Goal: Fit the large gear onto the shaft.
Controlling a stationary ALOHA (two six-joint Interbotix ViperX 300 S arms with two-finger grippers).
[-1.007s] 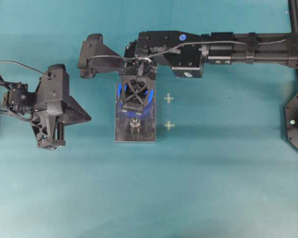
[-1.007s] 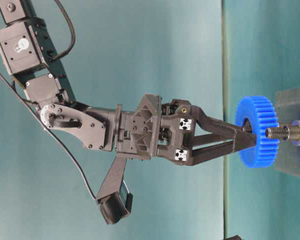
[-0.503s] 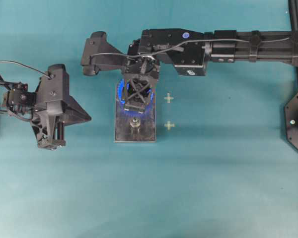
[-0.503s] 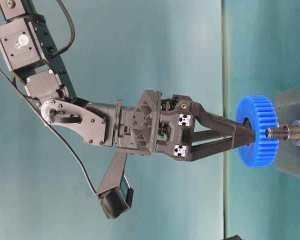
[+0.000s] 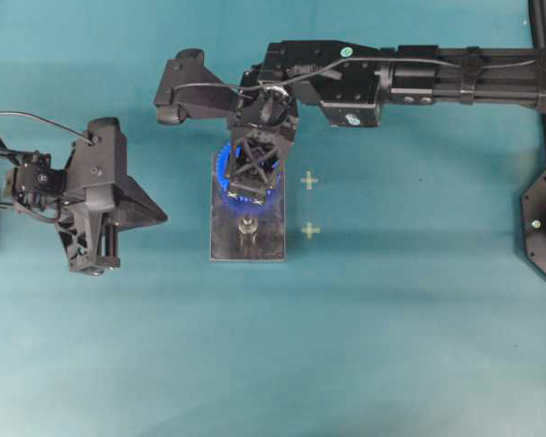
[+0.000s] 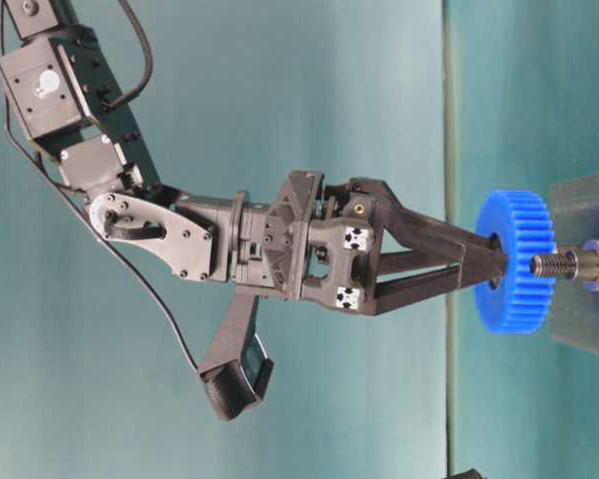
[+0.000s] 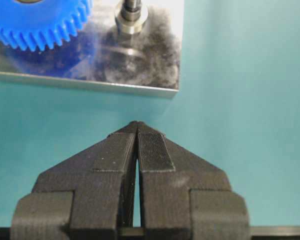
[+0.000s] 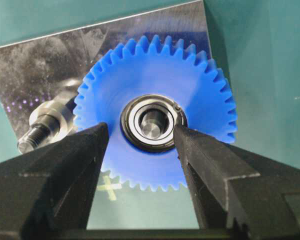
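Risk lies in tilt: right claw (image 8: 140,150), spread wide astride the bearing hub of the large gear (image 8: 155,117) over the grey plate (image 8: 35,65), could jam it askew on the shaft (image 8: 151,123) if it presses unevenly, while left claw (image 7: 136,131) idles pressed together

One large gear (image 5: 226,168), blue, sits at the upper centre of the overhead view. One grey plate (image 5: 271,238) lies on the counter (image 5: 391,346). Two silver pegs: one (image 5: 247,227) bare on the plate, one (image 8: 151,123) inside the gear's hub. Two pale cross marks (image 5: 309,181) lie right of the plate. Two black tools: left tool (image 5: 98,259), right tool (image 5: 247,193).
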